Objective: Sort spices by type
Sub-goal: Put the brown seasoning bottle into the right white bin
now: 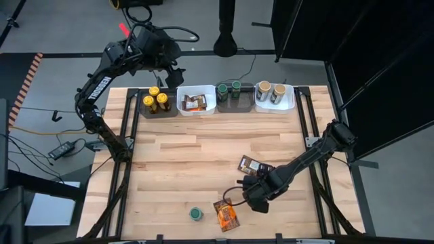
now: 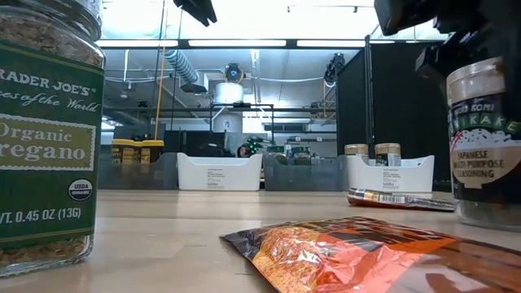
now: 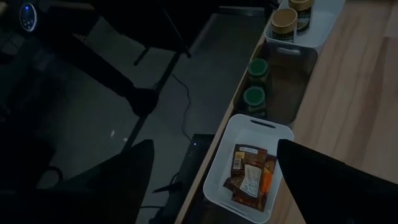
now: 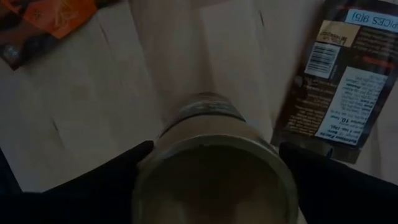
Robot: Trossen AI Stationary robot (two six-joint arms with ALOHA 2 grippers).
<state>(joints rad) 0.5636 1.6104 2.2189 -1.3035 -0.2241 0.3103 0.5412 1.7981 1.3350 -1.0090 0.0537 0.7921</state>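
High view, from the left: my left gripper hangs over the back edge of the surface, above the row of four bins. Its fingers are spread wide and hold nothing, and the left wrist view looks down between them at the white bin of packets.

The first dark bin holds three yellow-lidded jars. Next comes that white bin with brown packets lying flat in it. After it, a second dark bin holds two green-lidded jars, and a last white bin holds two tan-lidded jars.

Toward the front edge, a lone green-lidded jar stands upright; in the low view it is the oregano jar at the far left. Just beside it lies an orange packet, flat on the wood.

My right gripper is down low by that packet. In the right wrist view a jar stands upright between my two fingers, one on either side of it. I cannot tell whether they press on the glass or only flank it. A dark packet lies flat just behind this jar, label up, apart from the orange one.
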